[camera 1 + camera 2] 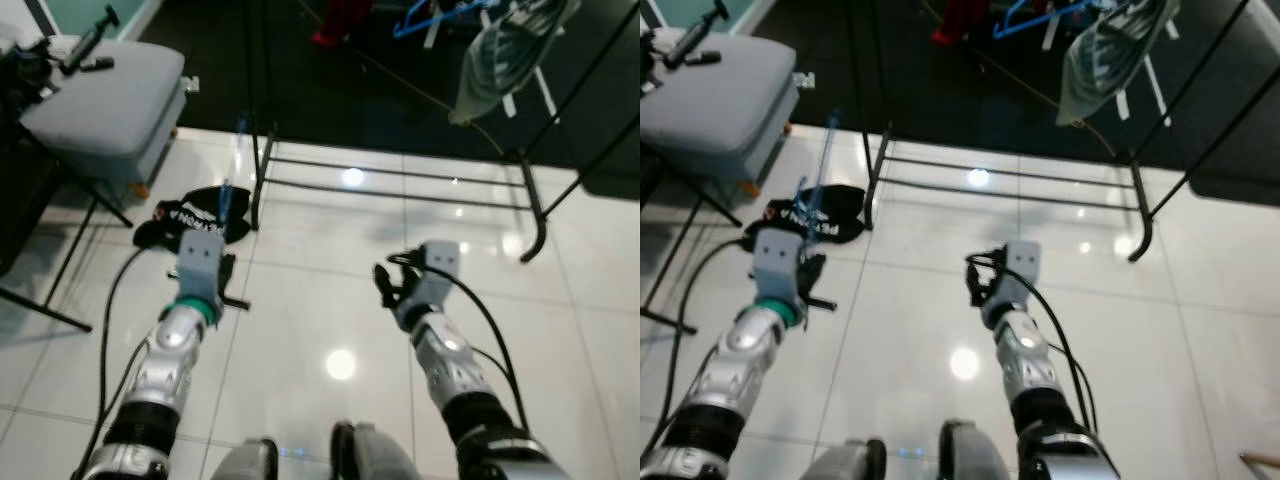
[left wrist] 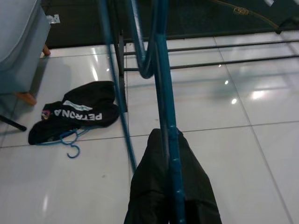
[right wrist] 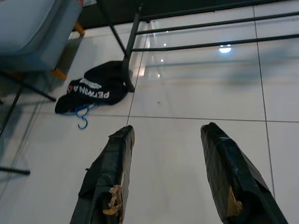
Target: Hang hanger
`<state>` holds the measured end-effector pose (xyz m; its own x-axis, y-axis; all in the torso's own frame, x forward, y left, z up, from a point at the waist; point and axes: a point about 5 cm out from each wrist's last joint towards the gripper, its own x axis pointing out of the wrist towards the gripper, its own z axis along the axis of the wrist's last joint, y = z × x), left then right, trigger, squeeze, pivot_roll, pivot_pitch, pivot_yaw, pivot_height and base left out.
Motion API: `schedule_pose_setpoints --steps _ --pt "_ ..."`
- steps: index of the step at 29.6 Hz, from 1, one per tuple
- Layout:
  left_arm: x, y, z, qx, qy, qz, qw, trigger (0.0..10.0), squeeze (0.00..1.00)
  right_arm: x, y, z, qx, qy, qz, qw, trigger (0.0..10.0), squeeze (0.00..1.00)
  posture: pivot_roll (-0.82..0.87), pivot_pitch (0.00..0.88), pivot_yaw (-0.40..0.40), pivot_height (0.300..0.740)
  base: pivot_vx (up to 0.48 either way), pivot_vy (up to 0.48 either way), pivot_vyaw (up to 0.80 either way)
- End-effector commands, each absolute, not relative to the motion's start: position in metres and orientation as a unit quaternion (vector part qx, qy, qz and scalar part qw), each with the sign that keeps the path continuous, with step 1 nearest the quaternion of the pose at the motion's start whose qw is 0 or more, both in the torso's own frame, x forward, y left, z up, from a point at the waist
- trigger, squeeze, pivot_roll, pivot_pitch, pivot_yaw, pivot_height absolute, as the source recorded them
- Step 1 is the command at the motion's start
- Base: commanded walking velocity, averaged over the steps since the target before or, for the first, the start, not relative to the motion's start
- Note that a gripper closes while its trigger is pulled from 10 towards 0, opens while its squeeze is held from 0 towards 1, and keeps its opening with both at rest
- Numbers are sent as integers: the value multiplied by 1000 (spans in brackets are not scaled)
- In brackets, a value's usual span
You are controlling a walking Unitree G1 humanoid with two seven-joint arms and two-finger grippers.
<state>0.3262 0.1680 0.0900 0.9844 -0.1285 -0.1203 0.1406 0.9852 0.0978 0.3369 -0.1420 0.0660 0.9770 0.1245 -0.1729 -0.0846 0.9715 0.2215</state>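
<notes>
A thin blue hanger (image 2: pixel 161 84) stands up from my left gripper (image 2: pixel 169 186), whose black fingers are shut on its bar; in the head views the hanger (image 1: pixel 823 175) rises from the left gripper (image 1: pixel 205 290) toward the black clothes rack (image 1: pixel 400 175). My right gripper (image 3: pixel 168 177) is open over the white tiles with nothing between its fingers; it sits at centre right (image 1: pixel 390 285). On the rack's upper rail hang a green-striped garment (image 1: pixel 505 55) and another blue hanger (image 1: pixel 425 15).
A black garment with white lettering (image 1: pixel 195 215) lies on the floor by the rack's left foot, on top of a blue hanger (image 2: pixel 70 142). A grey padded seat (image 1: pixel 105 100) on wooden legs stands at the left. White tiles stretch ahead of both arms.
</notes>
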Motion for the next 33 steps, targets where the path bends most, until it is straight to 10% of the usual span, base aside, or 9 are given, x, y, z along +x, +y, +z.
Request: schedule_pose_setpoints --steps 1,33 --pt "324 163 84 52 68 -76 993 10000 0 332 -151 58 107 110 38 987 10000 0 1 182 45 740 349 0 -800" --pt "328 160 94 50 54 -78 994 10000 0 333 -153 60 105 103 39 988 10000 0 -9 173 42 740 342 0 -155"
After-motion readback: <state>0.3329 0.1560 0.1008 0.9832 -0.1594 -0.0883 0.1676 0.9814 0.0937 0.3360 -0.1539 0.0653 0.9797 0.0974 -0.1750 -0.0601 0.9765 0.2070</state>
